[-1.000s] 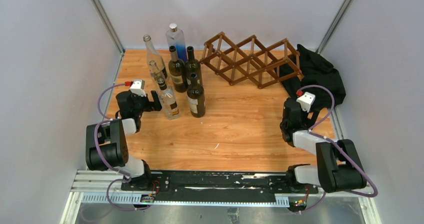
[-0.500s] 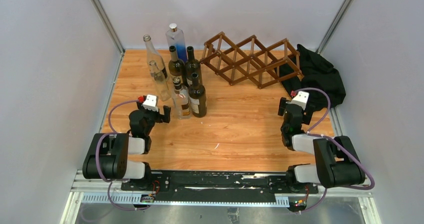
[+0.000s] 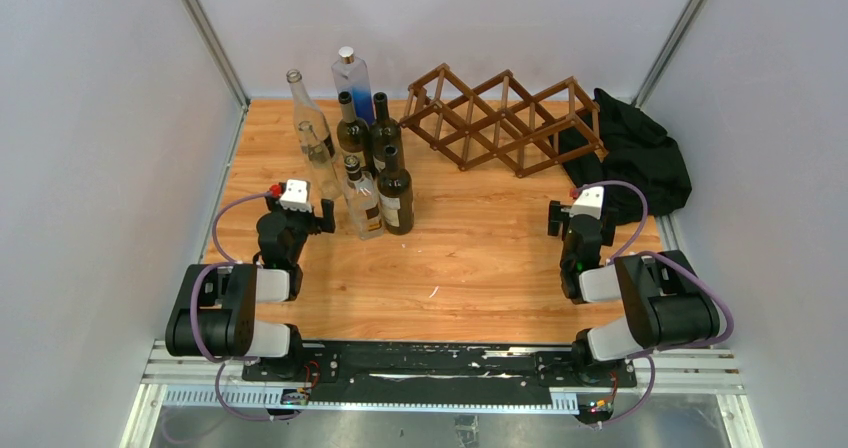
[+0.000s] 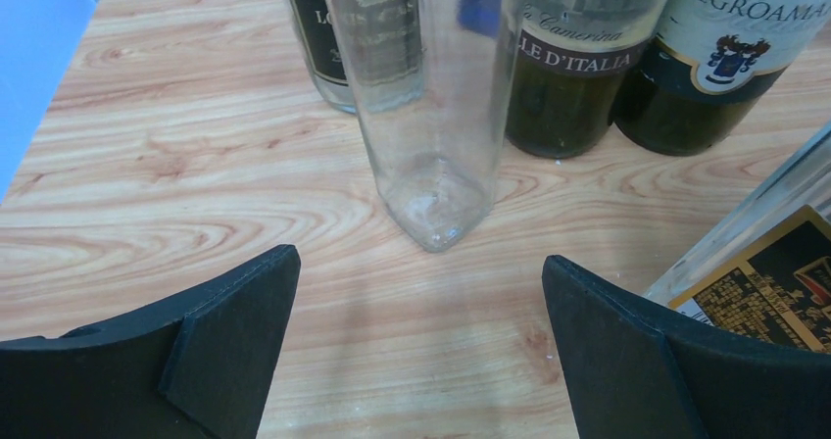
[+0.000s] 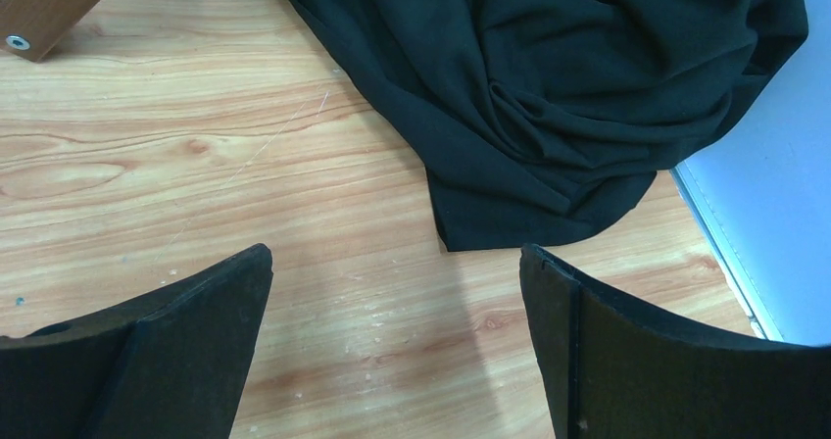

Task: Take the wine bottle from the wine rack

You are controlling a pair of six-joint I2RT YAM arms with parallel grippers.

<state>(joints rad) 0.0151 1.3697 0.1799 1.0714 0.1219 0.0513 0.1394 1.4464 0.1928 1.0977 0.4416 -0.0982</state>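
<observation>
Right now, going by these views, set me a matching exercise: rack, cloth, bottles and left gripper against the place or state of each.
Things:
1. rack
2. cloth
3. bottles
4. left gripper

Place or state:
a. open, facing a clear bottle
b. standing upright, far left of the table
c. heaped at the far right
d. far middle, no bottle in it

Pairs: 1-d, 2-c, 3-b, 4-a

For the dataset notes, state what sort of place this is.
Probably a robot test cell: white panel walls box in a wooden table, a metal rail carries the arms, and the bottles and wine rack look like props.
</observation>
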